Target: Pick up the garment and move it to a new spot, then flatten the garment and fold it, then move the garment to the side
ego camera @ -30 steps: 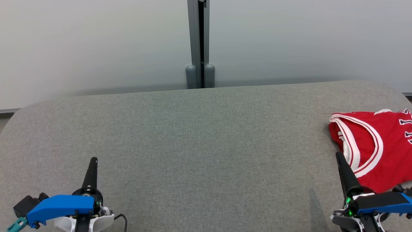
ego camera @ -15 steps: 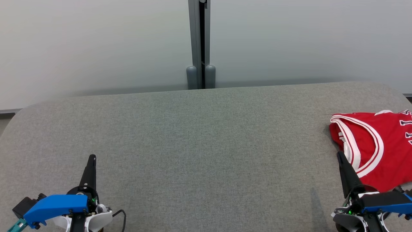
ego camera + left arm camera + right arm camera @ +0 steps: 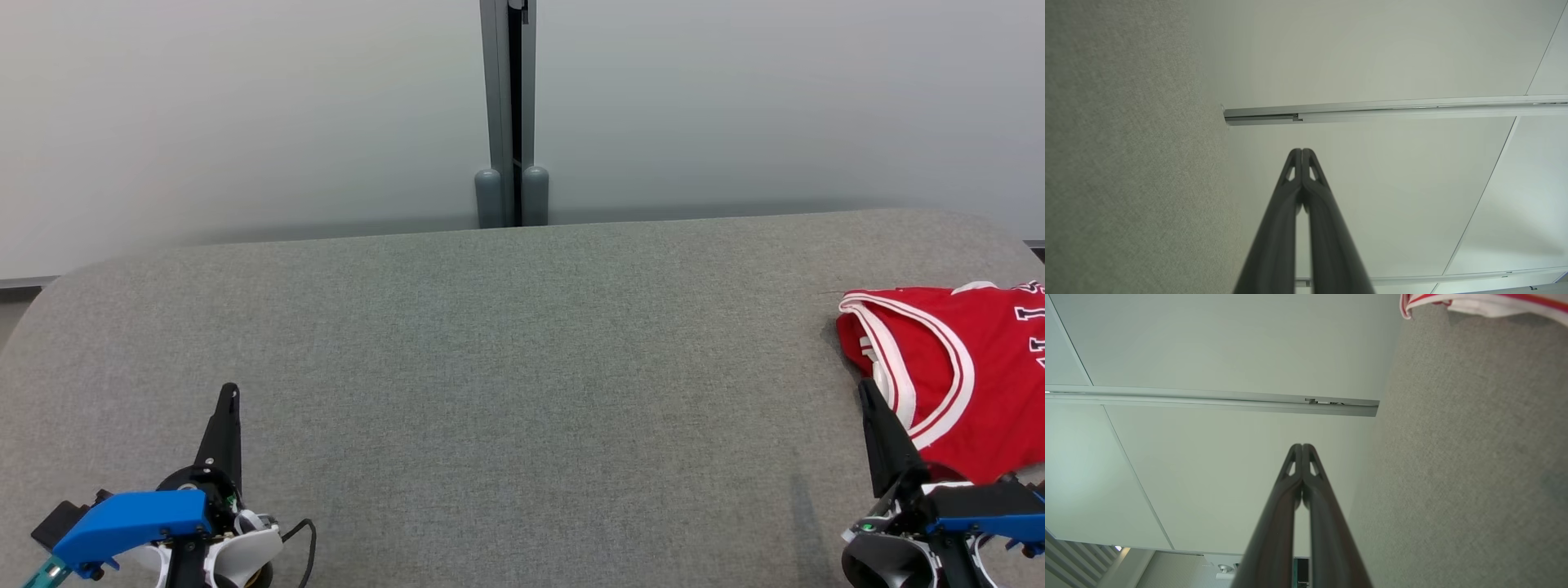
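The left claw has risen a little since 1 second ago, while the right has stayed at about the same height. The head camera has shifted a touch too. At the near left corner, the left claw (image 3: 230, 390) has its 2 fingers pressed together on nothing, and its wrist is cut off at the bottom. At the near right corner, the right claw (image 3: 864, 385) is likewise closed and empty. Its tip overlaps the garment (image 3: 988, 384) in the head view, but its own wrist view shows it clear of the cloth.

The red, white-trimmed garment lies unmoved at the desk's right edge. It is cut off at the side, so its full shape and dark lettering cannot be made out. Its trimmed opening faces the left edge, and its long axis seems to run left to right. Beyond the far edge stands a grey post (image 3: 510, 114).
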Robot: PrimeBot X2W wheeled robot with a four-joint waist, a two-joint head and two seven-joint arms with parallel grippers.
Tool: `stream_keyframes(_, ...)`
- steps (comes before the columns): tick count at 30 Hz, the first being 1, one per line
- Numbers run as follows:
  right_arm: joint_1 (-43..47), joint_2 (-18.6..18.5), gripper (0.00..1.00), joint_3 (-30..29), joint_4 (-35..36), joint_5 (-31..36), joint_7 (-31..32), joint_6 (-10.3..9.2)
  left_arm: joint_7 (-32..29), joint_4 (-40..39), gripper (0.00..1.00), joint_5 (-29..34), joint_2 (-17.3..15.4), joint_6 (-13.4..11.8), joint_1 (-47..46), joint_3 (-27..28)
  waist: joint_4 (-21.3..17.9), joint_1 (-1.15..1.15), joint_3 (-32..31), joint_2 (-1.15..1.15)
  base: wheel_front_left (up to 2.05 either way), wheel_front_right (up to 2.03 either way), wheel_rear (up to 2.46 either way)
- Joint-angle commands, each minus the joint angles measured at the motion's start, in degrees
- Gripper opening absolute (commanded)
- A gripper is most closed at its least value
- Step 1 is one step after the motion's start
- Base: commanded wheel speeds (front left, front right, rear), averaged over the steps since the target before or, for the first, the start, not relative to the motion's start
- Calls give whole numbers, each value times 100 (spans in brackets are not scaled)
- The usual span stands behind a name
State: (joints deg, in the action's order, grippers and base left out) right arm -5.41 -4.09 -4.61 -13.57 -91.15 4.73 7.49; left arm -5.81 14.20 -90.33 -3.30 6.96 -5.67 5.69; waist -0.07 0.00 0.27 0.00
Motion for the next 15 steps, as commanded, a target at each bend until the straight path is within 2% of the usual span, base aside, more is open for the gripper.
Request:
stream_keyframes(1,-81,-4,0,-19,-14,-92,35,0,-35,-26,0,-70,10,51,-74,50,1,0,-1,0,0,0,0)
stream_keyframes(6,-100,3,0,-38,-53,-289,66,0,-79,-24,0,-238,45,94,-93,96,7,0,-8,0,0,0,0)
stream_keyframes(15,-101,18,0,-53,-52,-254,78,0,-83,-23,0,-226,45,75,-83,98,7,0,-9,0,0,0,0)
